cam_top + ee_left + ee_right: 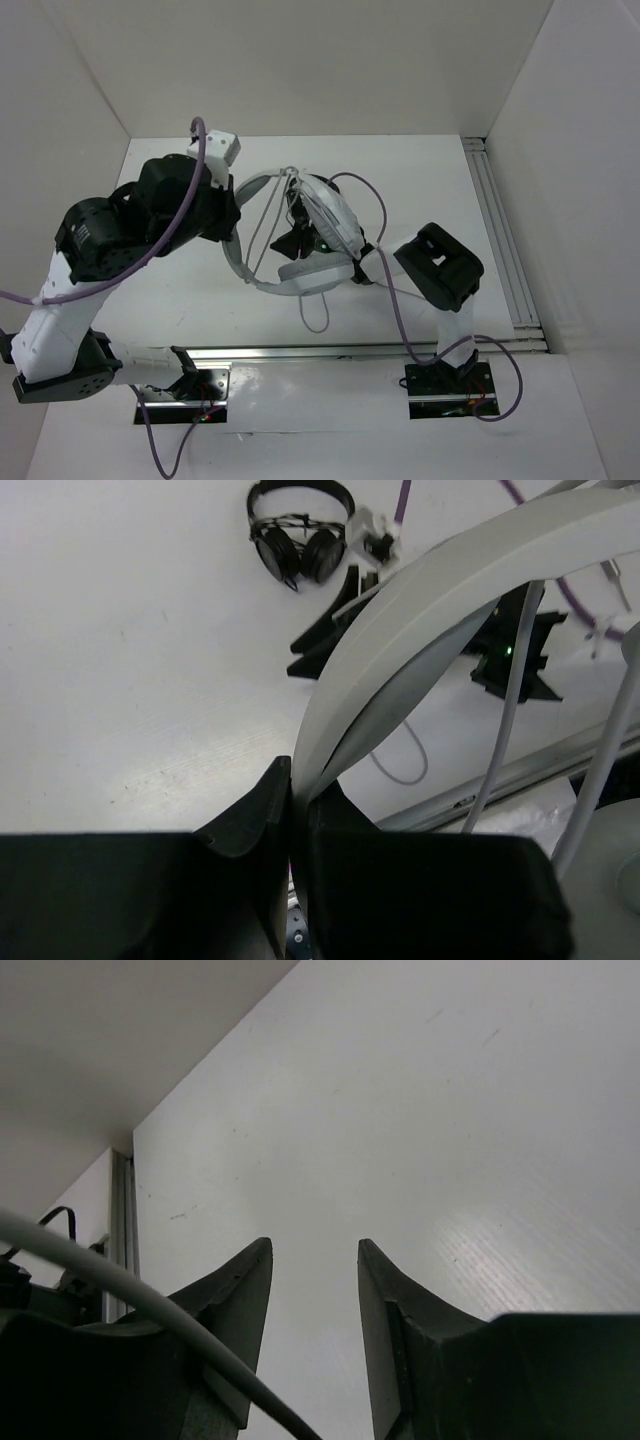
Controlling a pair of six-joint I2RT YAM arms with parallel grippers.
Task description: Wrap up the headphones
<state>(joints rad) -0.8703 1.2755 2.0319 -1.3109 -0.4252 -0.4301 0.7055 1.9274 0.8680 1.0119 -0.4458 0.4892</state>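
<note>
The light grey-white headphones (318, 272) are held up above the middle of the table, with their wide headband (238, 262) arching to the left. My left gripper (232, 216) is shut on that headband (430, 590); in the left wrist view its jaws (297, 772) pinch the band's edge. The thin grey cable (510, 680) hangs down across the band's opening. My right gripper (292, 240) is below the headphones, low over the table. In the right wrist view it (312, 1250) is open with nothing between its fingers. The cable (100, 1270) crosses in front of its left finger.
Small black headphones (300, 530) lie on the table farther off in the left wrist view. A metal rail (505, 240) runs along the table's right side and another (330, 352) along the near edge. White walls enclose the table. Purple arm cables (400, 310) loop nearby.
</note>
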